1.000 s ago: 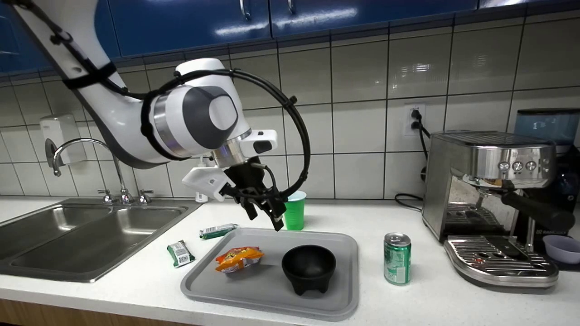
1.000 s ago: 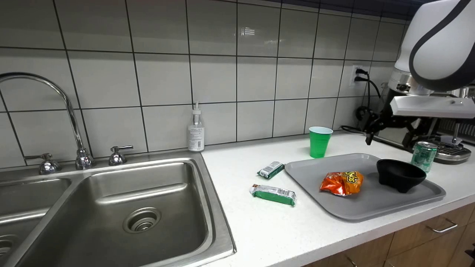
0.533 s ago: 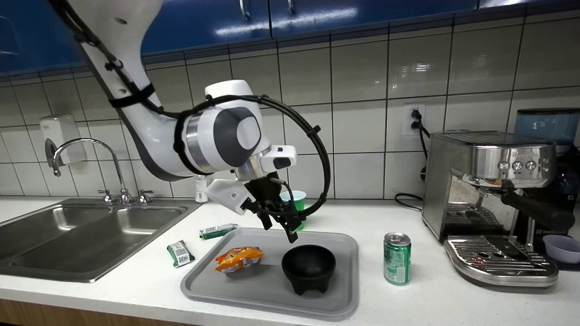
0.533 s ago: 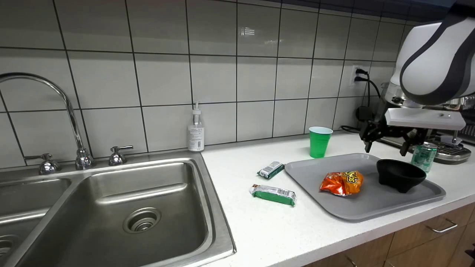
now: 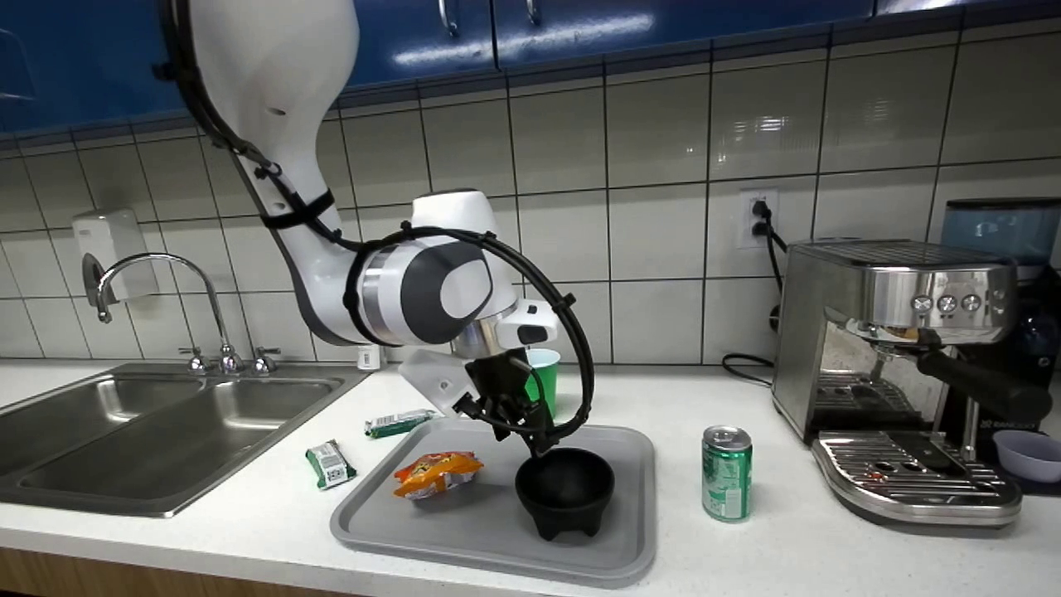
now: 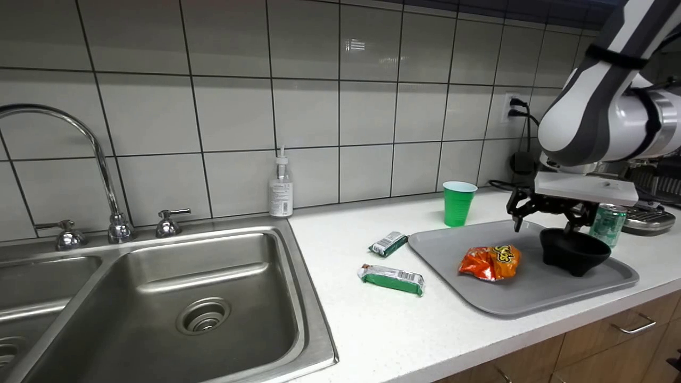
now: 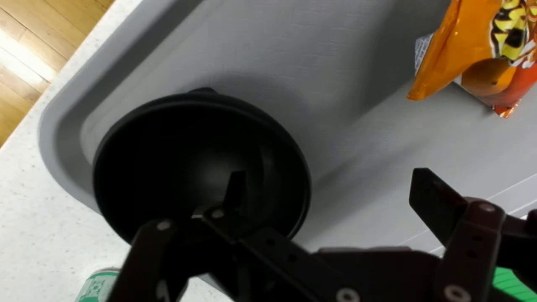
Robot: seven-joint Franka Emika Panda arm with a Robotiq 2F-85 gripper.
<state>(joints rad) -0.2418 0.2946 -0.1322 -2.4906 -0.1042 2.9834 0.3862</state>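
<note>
The bowl (image 5: 564, 497) is plain black all over, round and deep, with a smooth rim and a few stubby feet under its curved belly. Inside, the bottom catches a faint pale sheen — the rest of the interior is deep shadow. It stands upright on the grey tray (image 5: 489, 535), near the end toward the coffee machine.

Over it is the gripper (image 6: 542, 227), fingers spread wide apart. From the wrist, one fingertip (image 7: 235, 188) shows within the bowl's rim, while its partner is outside, over the tray. Whether that inner finger touches the bowl I cannot tell.

On the same tray, apart from the bowl, lies a crinkled orange snack bag (image 5: 439, 474) with yellow and black lettering.

Out on the white counter (image 6: 362, 335), a green can (image 5: 727, 477) stands past the bowl's end of the tray, and a green cup (image 6: 457, 205) stands upright behind it. Off the opposite end lie a green-and-white packet (image 6: 392, 280) and a second packet (image 6: 388, 244), close to the tray's edge.

Farther out — the steel coffee machine on one side, the sink (image 6: 266, 319) and a pump bottle (image 6: 281, 194) on the other.
</note>
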